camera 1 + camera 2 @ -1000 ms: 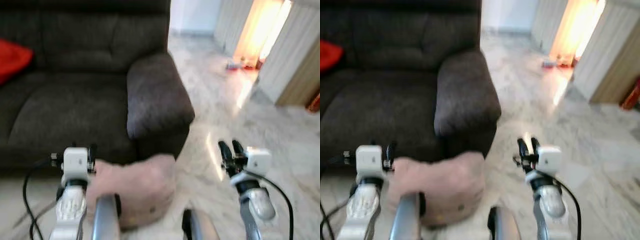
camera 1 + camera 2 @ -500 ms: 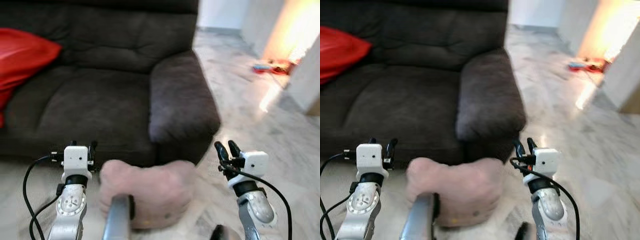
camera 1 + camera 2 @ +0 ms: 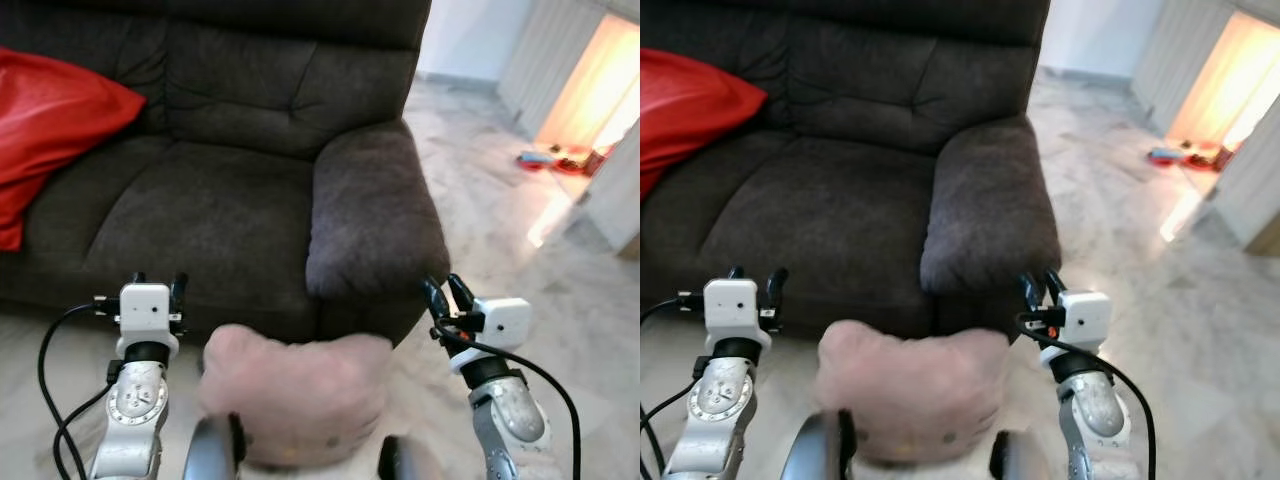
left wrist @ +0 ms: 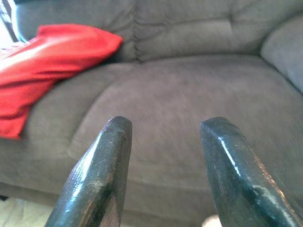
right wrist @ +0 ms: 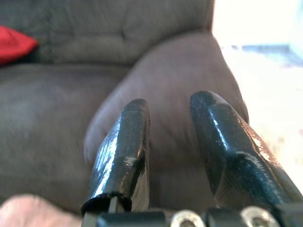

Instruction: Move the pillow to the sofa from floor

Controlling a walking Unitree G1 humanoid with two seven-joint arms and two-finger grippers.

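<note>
Between the spread-fingered left gripper and right gripper, pink pillow, underside hidden.

One dark brown fabric sofa, one red cushion on it, one pale pink pillow on the floor, two black-fingered grippers: left gripper, right gripper.

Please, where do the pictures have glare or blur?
Eye views: strong warm glare at the doorway, washing onto the floor; the pillow looks soft. Right wrist view: background overexposed beyond the armrest. Left wrist view: evenly lit, sofa slightly soft.
</note>
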